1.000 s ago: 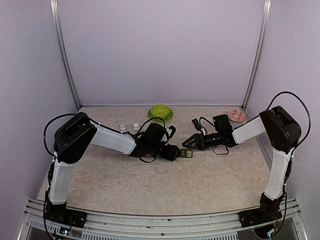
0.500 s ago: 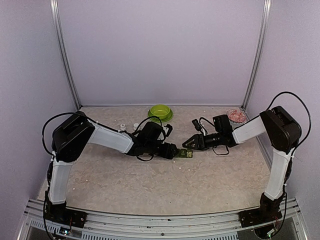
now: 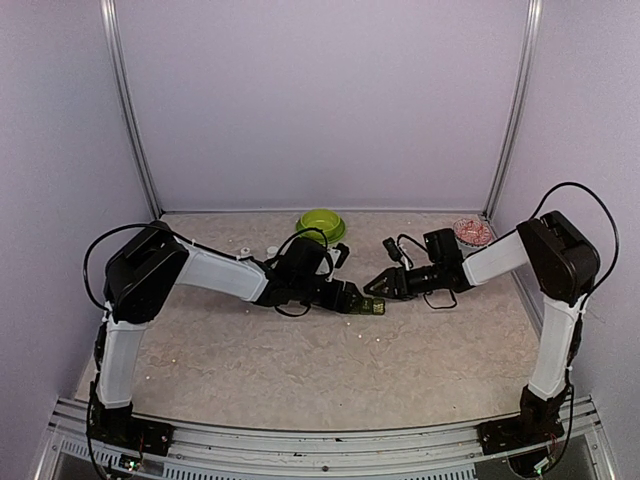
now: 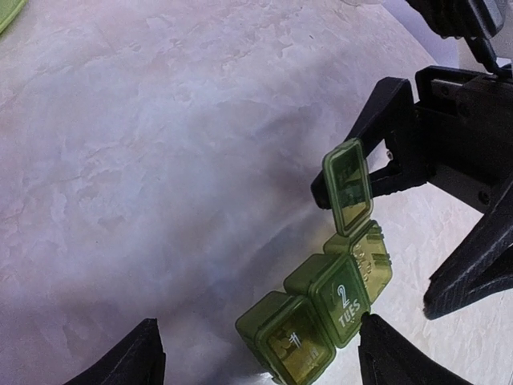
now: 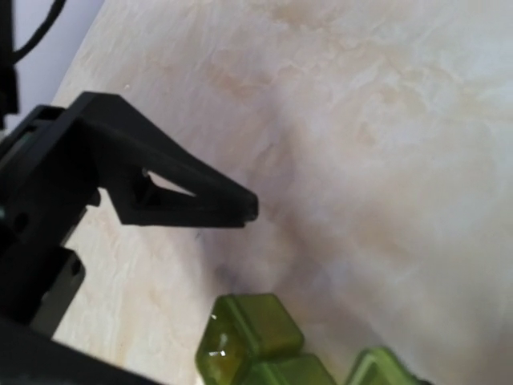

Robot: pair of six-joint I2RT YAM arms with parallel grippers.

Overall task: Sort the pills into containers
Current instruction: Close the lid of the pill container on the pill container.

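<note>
1. Surface: a beige marbled table (image 3: 300, 370) closed in by pale lilac walls. Both arms reach inward and meet near its middle.
2. A green pill box (image 4: 321, 309) lies flat on the table near the centre, between the two grippers. It has three compartments in a row, and the middle lid reads "2 TUES".
3. The lid (image 4: 347, 186) of the end compartment nearest the right arm stands raised, roughly upright. The other two lids are down.
4. Left gripper (image 4: 258, 325): fingers spread wide, pinching nothing. The near end of the box sits between the fingertips; contact cannot be confirmed.
5. Right gripper (image 4: 373, 247): fingers spread to either side of the far end of the box, one tip just behind the raised lid. No grip is seen.
6. Rear of table: a lime bowl (image 3: 320, 223), with two small white bottles (image 3: 245, 252) toward the left arm's side of it. A dish (image 3: 472, 231) of red-and-white contents sits in the right rear corner.
7. The contents of the uncovered compartment cannot be made out.
</note>
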